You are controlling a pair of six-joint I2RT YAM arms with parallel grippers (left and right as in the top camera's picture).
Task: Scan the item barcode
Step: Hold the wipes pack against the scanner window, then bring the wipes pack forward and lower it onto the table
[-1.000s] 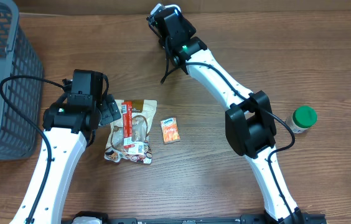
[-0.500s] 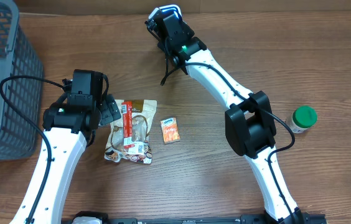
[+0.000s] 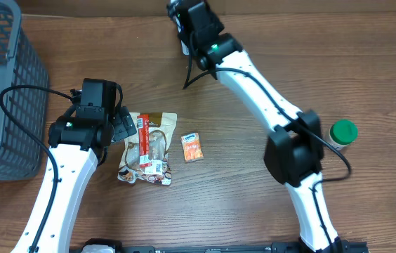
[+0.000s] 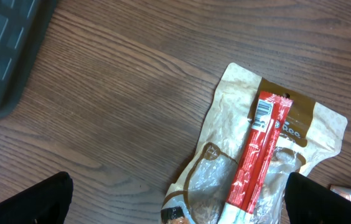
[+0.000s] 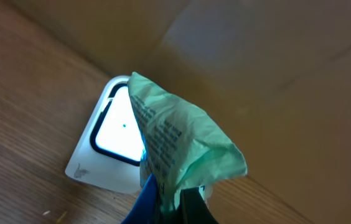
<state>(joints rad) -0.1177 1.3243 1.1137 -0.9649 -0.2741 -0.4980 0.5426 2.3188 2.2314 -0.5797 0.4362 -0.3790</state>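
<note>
On the wooden worktop [image 3: 366, 56], far left: grey mesh basket [image 3: 1, 84]. Left hand [image 3: 125, 126], spread wide and empty, just beside brown snack pouch [image 3: 149, 147] with red stick pack [image 4: 256, 155] lying on it. Right hand [image 5: 170, 202], at worktop's far edge, pinching crumpled green packet [image 5: 182, 143] close by lit white scanner [image 5: 110, 140]. Green-lidded jar [image 3: 342, 133], right side. Small orange sachet [image 3: 192, 147], near pouch.
</note>
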